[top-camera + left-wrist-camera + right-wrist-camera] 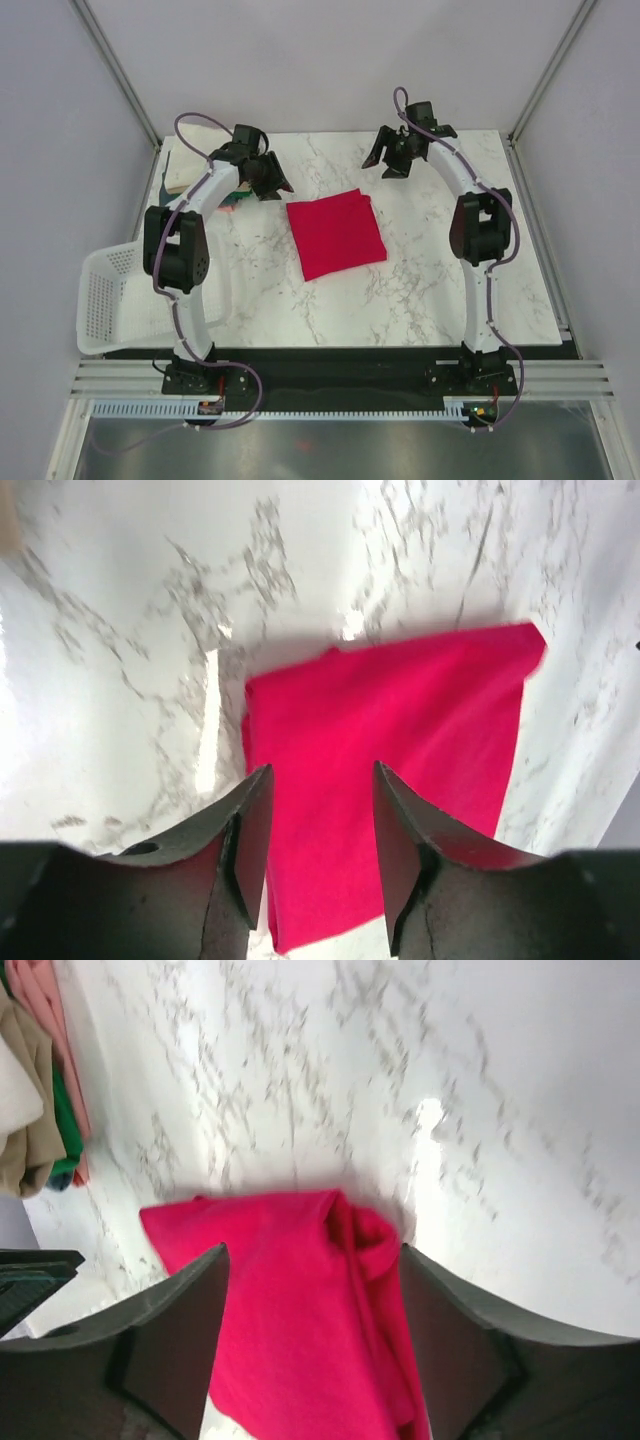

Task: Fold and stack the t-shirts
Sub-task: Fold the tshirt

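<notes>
Marble table [420, 290], folded red shirt [336, 234] lying flat between both pincers, touching neither. Left pincer [268, 178] spread, empty, near shirt's corner. Right pincer [393, 158] spread too, empty. Stack of folded shirts [192, 160] just beside left pincer, outer side.

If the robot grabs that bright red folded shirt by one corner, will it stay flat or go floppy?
Probably floppy: the bright red folded cloth shirt looks soft, and one edge already bunches into wrinkles in the right wrist view. The fold would likely fall open. Pushed, its thin layers may crumple rather than slide.
</notes>
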Available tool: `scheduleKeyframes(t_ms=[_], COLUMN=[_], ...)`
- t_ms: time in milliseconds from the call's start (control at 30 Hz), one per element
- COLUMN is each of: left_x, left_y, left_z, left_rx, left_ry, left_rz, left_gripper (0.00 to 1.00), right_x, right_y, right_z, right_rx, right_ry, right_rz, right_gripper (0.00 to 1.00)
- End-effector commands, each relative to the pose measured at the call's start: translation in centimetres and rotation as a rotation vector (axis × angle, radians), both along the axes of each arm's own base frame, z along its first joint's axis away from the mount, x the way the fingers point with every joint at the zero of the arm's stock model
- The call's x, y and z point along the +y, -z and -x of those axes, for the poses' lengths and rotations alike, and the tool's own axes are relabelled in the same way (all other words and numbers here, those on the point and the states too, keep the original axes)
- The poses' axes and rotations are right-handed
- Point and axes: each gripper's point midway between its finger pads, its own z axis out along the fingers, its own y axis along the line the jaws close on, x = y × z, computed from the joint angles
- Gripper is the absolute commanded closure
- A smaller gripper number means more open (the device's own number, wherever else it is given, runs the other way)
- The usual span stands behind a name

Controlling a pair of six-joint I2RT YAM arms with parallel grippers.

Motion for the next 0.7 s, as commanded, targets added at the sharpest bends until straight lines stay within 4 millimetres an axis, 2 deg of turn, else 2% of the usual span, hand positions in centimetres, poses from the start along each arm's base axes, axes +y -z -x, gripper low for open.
scheduleKeyframes(t_ms=[0,67,100,133,167,200,233,267,300,333,367,400,433,467,500,533,567,600,633,667], left_x=[-0.2,-0.6,-0.7,-0.5,-0.6,-0.5,-0.3,-0.4,-0.2,0.2,0.0,0.1,0.3,0.4,0.3,0.5,0.3,0.1,0.0,0.1], left_y=[-3.0,-5.1,-6.6,-7.0,-6.4,-6.3,-6.8,-5.0,-4.3,-2.2,-1.9,-1.1,-0.4,0.9,1.4,2.7,3.3,3.2,3.6,4.6], left_z=[-1.2,-1.3,-1.0,-0.9,-0.1,0.4,0.9,1.7,2.2,3.9,3.6,4.1,4.3,4.8,4.9,5.5,5.5,4.9,4.8,4.9], left_rx=[-0.022,-0.082,-0.118,-0.133,-0.121,-0.126,-0.146,-0.133,-0.128,-0.088,-0.122,-0.121,-0.124,-0.126,-0.128,-0.110,-0.108,-0.141,-0.142,-0.127], left_ry=[0.076,0.090,0.095,0.091,0.098,0.095,0.091,0.096,0.089,0.087,0.081,0.079,0.069,0.067,0.065,0.063,0.059,0.052,0.049,0.040], left_rz=[0.002,-0.008,-0.014,-0.032,-0.049,-0.062,-0.072,-0.076,-0.075,-0.080,-0.062,-0.059,-0.059,-0.053,-0.047,-0.048,-0.037,-0.023,-0.016,-0.018], left_gripper=[0.48,0.45,0.43,0.42,0.42,0.41,0.41,0.41,0.41,0.41,0.41,0.41,0.41,0.40,0.39,0.38,0.38,0.37,0.36,0.36], right_x=[-1.1,-1.2,-1.4,-2.0,-2.3,-2.9,-3.3,-3.7,-4.3,-4.6,-4.8,-5.2,-5.2,-5.3,-5.4,-5.5,-5.5,-5.5,-5.2,-5.0], right_y=[-2.8,-3.0,-2.1,-3.4,-3.5,-0.5,-3.2,-3.0,-0.1,-2.5,-2.2,0.5,-1.3,-1.0,1.0,-0.1,0.0,1.6,0.2,0.2], right_z=[-3.2,-3.3,-2.5,-2.1,-1.5,0.7,1.0,2.0,4.7,5.3,6.5,9.3,10.1,11.4,13.7,14.9,16.0,18.0,19.1,20.0], right_rx=[-0.072,-0.082,-0.055,-0.086,-0.090,-0.012,-0.099,-0.102,-0.028,-0.106,-0.102,-0.038,-0.098,-0.094,-0.052,-0.085,-0.087,-0.058,-0.106,-0.115], right_ry=[0.017,0.009,0.006,0.014,0.017,0.022,0.039,0.049,0.056,0.075,0.083,0.083,0.088,0.081,0.074,0.076,0.074,0.072,0.064,0.054], right_rz=[-0.037,-0.035,-0.019,0.009,0.020,0.047,0.052,0.062,0.085,0.078,0.072,0.083,0.069,0.070,0.081,0.076,0.074,0.064,0.047,0.034], right_gripper=[0.23,0.19,0.19,0.19,0.19,0.19,0.19,0.18,0.18,0.18,0.18,0.18,0.18,0.17,0.17,0.16,0.16,0.15,0.13,0.12])
